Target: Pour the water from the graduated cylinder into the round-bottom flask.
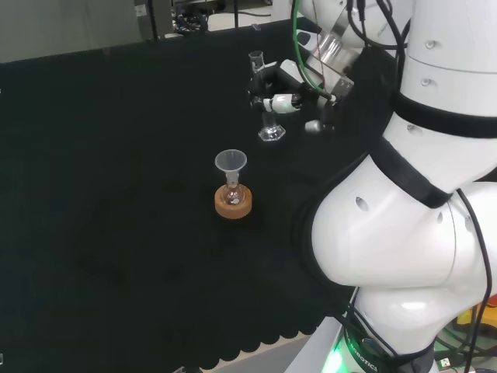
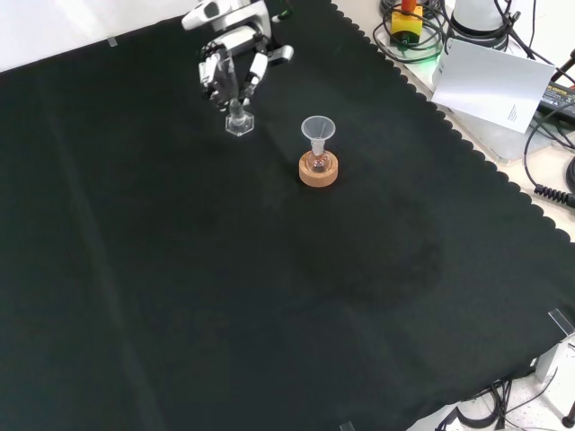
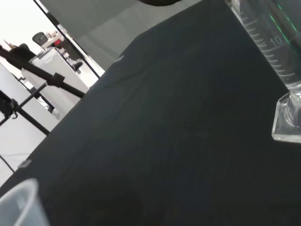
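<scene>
Clear glass marks the two task pieces against the black cloth [image 1: 116,194]. The graduated cylinder [image 1: 268,109] is held upright in the air toward the cloth's far edge in the head view, near the upper edge in the front view. The hand [image 2: 232,67] is at its column, fingers [image 2: 256,70] curled about it from both sides, holding it. The foot is clear of the cloth, so this reads as the grasp after the lift.

The round-bottom flask [image 1: 231,194] sits in a cork ring [image 1: 232,206], which keeps its rounded base from rolling, and a plastic funnel [image 1: 231,163] rests in its neck to widen the target for pouring. It stands near the cylinder, toward the cloth's middle.

The wrist view gives what the others lack: the cylinder's printed graduations and square-edged foot seen close, and the funnel's rim at a corner. The water level cannot be made out. The front view shows the fingers around the column more plainly than the head view, where the arm's white links crowd beside the hand.
</scene>
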You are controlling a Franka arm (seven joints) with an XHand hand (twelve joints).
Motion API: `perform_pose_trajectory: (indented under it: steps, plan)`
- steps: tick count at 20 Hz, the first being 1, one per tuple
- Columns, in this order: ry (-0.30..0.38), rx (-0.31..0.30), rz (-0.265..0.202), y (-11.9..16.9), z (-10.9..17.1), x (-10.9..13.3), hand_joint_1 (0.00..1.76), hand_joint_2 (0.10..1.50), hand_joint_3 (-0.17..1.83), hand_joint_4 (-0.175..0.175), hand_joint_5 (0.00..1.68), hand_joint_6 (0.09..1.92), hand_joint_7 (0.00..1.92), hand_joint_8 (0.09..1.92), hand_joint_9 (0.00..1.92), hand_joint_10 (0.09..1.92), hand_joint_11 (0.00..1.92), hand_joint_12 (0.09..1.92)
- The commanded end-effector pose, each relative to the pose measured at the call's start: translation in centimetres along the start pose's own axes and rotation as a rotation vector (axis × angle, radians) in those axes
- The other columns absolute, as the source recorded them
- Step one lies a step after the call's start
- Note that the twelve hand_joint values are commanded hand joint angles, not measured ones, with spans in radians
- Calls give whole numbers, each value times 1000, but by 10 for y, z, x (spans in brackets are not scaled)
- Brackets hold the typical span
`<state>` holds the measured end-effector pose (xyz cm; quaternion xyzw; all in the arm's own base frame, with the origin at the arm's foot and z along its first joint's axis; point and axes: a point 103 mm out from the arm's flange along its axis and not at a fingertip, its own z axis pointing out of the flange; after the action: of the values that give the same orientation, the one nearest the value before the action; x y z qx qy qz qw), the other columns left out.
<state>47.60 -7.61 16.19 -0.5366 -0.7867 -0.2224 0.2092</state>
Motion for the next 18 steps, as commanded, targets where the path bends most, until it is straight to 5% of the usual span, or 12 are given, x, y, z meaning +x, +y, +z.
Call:
perform_pose_trajectory:
  steps: [1, 7, 18]
  plan:
    - [-66, 49, 23, -49, -15, 15, 1265, 1103, -2, -175, 997, 977, 1023, 961, 1344, 181, 1175, 782]
    - [-117, 112, 42, -86, -10, 25, 1265, 1102, -2, -175, 998, 975, 1024, 960, 1347, 176, 1177, 780]
    - [-280, 384, 61, -116, 3, 36, 1265, 1101, -1, -175, 999, 973, 1026, 958, 1353, 167, 1180, 776]
